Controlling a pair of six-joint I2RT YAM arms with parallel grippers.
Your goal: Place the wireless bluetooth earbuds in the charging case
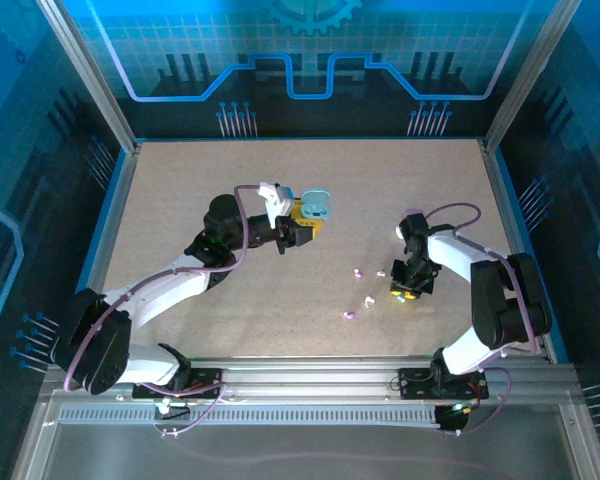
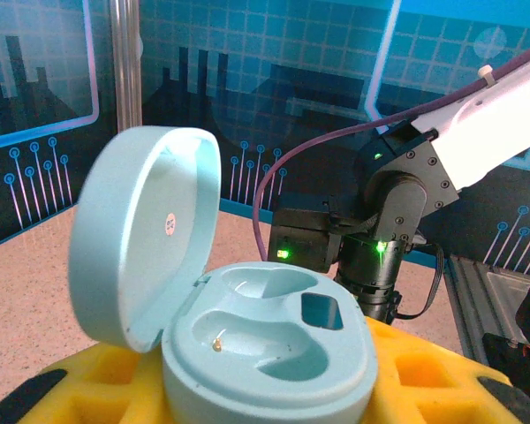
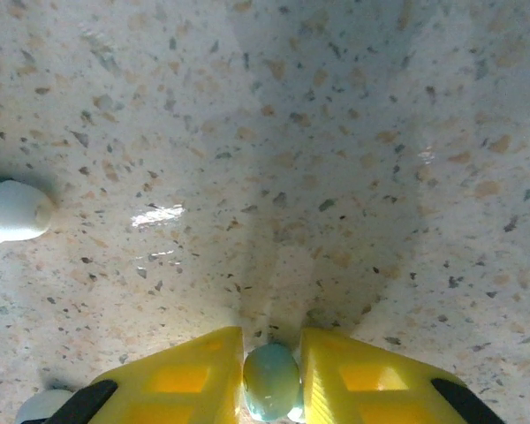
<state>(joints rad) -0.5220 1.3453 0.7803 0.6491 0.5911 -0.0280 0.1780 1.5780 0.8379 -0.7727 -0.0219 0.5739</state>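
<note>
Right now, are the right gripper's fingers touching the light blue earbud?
Touching. The right wrist view shows the light blue earbud wedged between the two yellow fingers, pressed flush against both inner faces with no gap on either side.

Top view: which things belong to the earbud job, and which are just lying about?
In use: open light blue plastic charging case, held by left gripper; tiny light blue earbud, pinched by right gripper.
Lying about: tiny pinkish-purple plastic earbuds; tiny white plastic earbuds, loose on speckled table.
</note>
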